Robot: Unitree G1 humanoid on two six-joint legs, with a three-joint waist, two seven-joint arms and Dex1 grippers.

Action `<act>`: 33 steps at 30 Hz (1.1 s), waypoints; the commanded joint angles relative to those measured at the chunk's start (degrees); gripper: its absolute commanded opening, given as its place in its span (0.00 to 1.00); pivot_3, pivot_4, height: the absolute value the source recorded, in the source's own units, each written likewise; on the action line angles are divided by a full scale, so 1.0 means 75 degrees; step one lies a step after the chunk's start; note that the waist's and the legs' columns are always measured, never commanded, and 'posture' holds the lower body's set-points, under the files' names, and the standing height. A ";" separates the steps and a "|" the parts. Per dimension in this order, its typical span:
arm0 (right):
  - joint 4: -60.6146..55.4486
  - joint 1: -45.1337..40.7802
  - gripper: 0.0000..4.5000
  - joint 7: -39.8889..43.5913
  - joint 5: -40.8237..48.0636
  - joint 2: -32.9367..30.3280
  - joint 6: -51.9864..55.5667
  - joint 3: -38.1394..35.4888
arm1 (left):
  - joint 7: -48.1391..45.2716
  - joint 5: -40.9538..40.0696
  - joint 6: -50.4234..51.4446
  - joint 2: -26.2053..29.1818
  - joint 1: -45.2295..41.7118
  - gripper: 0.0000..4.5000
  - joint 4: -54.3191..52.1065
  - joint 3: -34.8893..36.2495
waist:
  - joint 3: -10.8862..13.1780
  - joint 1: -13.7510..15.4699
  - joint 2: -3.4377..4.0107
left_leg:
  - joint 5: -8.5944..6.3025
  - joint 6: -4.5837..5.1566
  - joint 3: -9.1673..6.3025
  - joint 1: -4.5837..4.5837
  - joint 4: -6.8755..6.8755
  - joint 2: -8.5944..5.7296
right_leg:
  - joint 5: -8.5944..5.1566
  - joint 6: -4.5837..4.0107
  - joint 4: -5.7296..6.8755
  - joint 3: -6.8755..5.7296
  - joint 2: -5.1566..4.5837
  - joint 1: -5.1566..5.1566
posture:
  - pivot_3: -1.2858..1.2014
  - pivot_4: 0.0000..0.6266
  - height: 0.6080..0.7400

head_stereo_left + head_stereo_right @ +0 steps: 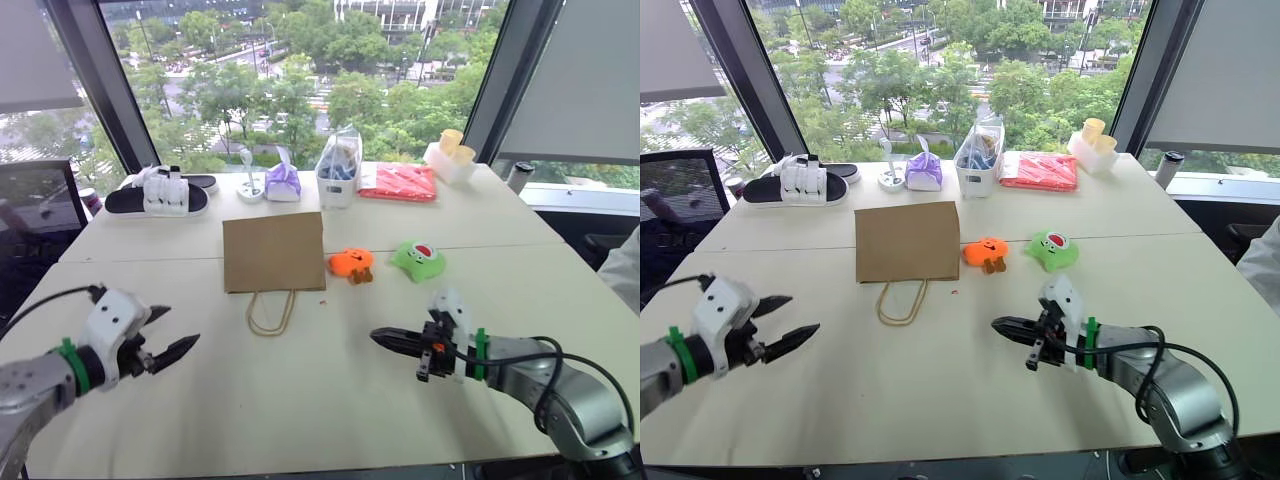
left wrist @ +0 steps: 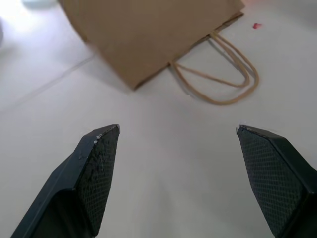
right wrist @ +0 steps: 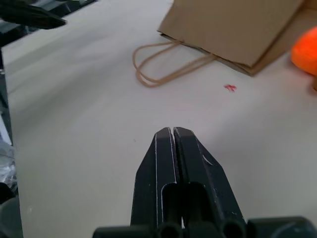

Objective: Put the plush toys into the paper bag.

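The brown paper bag [image 1: 274, 250] lies flat on the white table [image 1: 300, 400], its loop handles [image 1: 270, 312] toward me. Just right of it sits the orange plush toy [image 1: 351, 263], with the green plush toy [image 1: 418, 258], red-and-white mouth up, a little farther right. My left gripper [image 1: 180, 328] hovers open over the near left of the table, short of the bag [image 2: 148, 34], nothing between its fingers [image 2: 101, 153]. My right gripper [image 1: 378, 337] is shut and empty, near side of the toys, pointing toward the handles [image 3: 168, 64]. The orange toy [image 3: 306, 49] shows in the right wrist view.
Along the far edge stand black-and-white slippers [image 1: 160, 197], a purple tied bag [image 1: 283, 182], a clear plastic bag of items [image 1: 339, 170], a red packet [image 1: 400, 182] and a white box with cups [image 1: 450, 155]. A person's sleeve [image 1: 625, 270] shows at the right.
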 commanded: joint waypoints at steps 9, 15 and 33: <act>-0.0517 -0.0399 0.00 -0.0819 -0.0335 0.1156 -0.0159 0.1096 | -0.1696 0.2994 -0.4787 -0.0338 -0.3783 0.86 0.4713 -0.3013 | -0.0007 0.0020 -0.0014 | 0.0014 -0.0036 -0.0026 -0.0018 -0.0014 -0.0001 | 0.0018 0.0026 0.0002 -0.0015 0.0006 -0.0050 | 0.52 0.24 1.00; -0.0665 -0.0147 0.00 -0.1123 -0.0393 0.1251 -0.0180 0.0965 | -0.1945 0.3637 -0.6323 -0.0864 -0.4837 0.86 0.6521 -0.3679 | -0.0009 -0.0114 -0.0017 | 0.0017 -0.0040 -0.0010 -0.0013 -0.0007 -0.0012 | 0.0020 0.0030 0.0009 -0.0006 0.0002 -0.0024 | 0.52 0.24 1.00; -0.0664 0.0241 0.00 -0.1482 -0.0552 0.1293 -0.0429 0.0859 | -0.2288 0.3512 -0.7186 -0.0838 -0.5531 0.86 0.8032 -0.3482 | -0.0012 -0.0280 -0.0025 | 0.0017 -0.0037 -0.0019 -0.0007 0.0010 -0.0011 | 0.0020 0.0032 0.0035 -0.0010 0.0018 -0.0019 | 0.52 0.24 1.00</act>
